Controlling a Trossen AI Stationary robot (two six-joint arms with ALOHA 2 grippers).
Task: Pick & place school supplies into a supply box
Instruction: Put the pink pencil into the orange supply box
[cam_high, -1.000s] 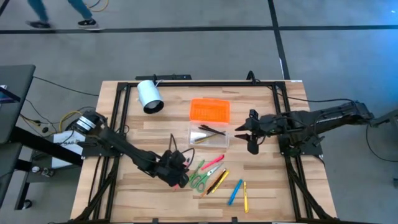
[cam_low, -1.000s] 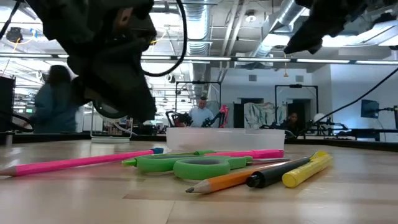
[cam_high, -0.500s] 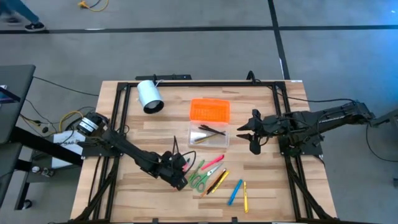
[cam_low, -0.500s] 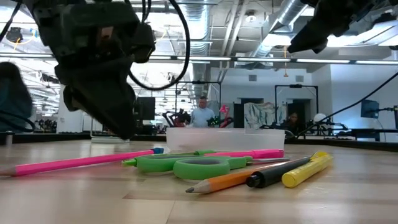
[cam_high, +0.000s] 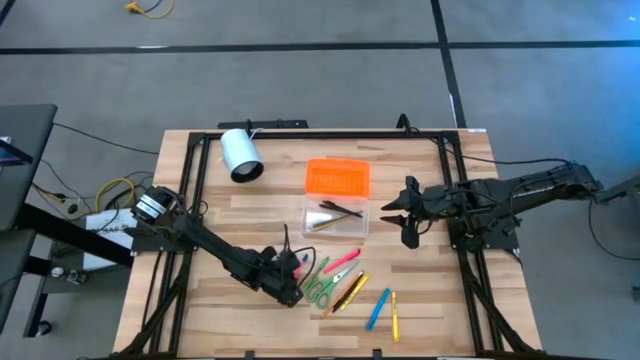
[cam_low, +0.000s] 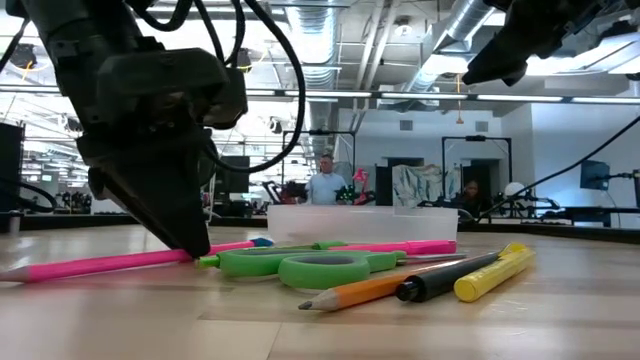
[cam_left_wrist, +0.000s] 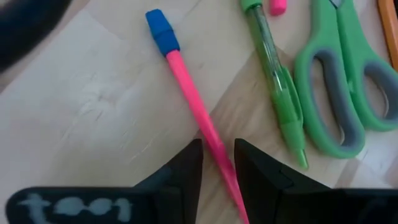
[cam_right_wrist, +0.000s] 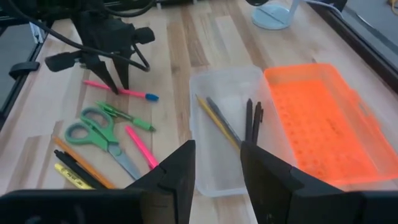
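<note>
- Dark left tool (cam_high: 290, 290) is down at the tabletop (cam_high: 260, 215), its two fingers (cam_left_wrist: 186, 168) straddling a pink pencil (cam_left_wrist: 199, 121) with a blue cap; the fingers stand on either side of the shaft, close to it, but whether they pinch it cannot be told.
- Low view shows the same tool (cam_low: 190, 245) with its tips at the pink pencil (cam_low: 100, 264), which lies flat on the wood.
- Just beside the pencil: a green pen (cam_left_wrist: 277, 81), then green-handled scissors (cam_left_wrist: 339, 87), both flat on the tabletop.
- Farther along the loose group: a short pink marker (cam_high: 343, 261), an orange pencil (cam_low: 370, 288), a dark pen (cam_low: 445, 280), a yellow marker (cam_low: 495, 273), and set a little apart a blue pen (cam_high: 377, 309) and a thin yellow pencil (cam_high: 394, 315).
- Supply box (cam_high: 336, 218), clear plastic, sits open near the middle of the tabletop, well apart from the left tool; a few dark and yellowish pencils (cam_right_wrist: 233, 121) already lie inside.
- Orange ribbed lid (cam_high: 337, 177) lies touching the far side of the box.
- White cylinder (cam_high: 240, 154) is held up on a stand near the far left corner.
- Right tool (cam_high: 408, 213) hangs above the tabletop just beside the box's right end; fingers (cam_right_wrist: 177, 171) apart, holding nothing.
- People visible in the room beyond the tabletop (cam_low: 326, 182).
</note>
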